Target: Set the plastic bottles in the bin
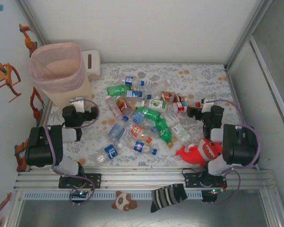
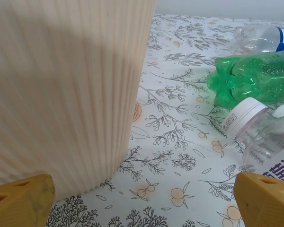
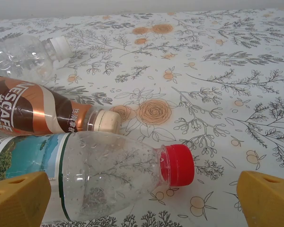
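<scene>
Red-capped bottle (image 3: pixel 113 175) lies on the worktop (image 3: pixel 217 94) well right of the bin (image 2: pixel 61 94), just ahead of the right claw (image 3: pixel 143 201) (wide, empty), long axis crosswise to the jaws; left claw (image 2: pixel 142 201), also wide, faces the bin wall: right arm nearer.

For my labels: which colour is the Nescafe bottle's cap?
Cream cap, clearest in the right wrist view.

roughly twenty plastic bottles (image 1: pixel 117 89), one bin (image 1: pixel 57 85), one white box (image 1: pixel 91 64), one red plush (image 1: pixel 201 152)
</scene>
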Tool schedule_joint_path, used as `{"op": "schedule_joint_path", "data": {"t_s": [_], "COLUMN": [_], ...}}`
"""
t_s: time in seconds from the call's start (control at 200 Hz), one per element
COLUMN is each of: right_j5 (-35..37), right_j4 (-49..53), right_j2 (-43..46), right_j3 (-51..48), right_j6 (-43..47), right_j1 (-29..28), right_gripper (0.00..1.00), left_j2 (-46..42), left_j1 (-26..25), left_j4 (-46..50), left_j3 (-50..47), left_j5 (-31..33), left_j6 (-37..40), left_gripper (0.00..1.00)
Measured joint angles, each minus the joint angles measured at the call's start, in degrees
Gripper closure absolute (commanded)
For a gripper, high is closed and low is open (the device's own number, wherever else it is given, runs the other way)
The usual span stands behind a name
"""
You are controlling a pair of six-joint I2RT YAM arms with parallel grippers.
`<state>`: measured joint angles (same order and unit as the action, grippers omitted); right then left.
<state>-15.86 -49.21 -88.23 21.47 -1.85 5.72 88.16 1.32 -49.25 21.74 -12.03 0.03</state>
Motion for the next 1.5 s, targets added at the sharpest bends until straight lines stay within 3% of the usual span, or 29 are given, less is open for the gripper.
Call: {"op": "schedule_joint_path", "data": {"t_s": [1.277, 1.362, 1.497], "right_j5": [0.11, 0.22, 0.17], "right_j4": [0.74, 3.52, 9.14], "right_j2": [0.31, 2.25, 7.28], "right_j3": [0.02, 0.04, 1.49], "right_j6": [0.00, 0.20, 0.17], "right_j1": [0.00, 0.00, 0.00], "right_gripper": [0.02, 0.08, 0.08], "left_j2": [-0.07, -1.79, -7.61], "left_j1": [-0.11, -0.48, -1.16], "left_j4": [0.02, 1.36, 5.44], "left_j3": [0.00, -0.11, 0.11], "left_j5": [0.22, 1.68, 4.07], "left_j6": [0.00, -0.02, -0.02], "left_gripper": [0.03, 0.03, 0.03]}}
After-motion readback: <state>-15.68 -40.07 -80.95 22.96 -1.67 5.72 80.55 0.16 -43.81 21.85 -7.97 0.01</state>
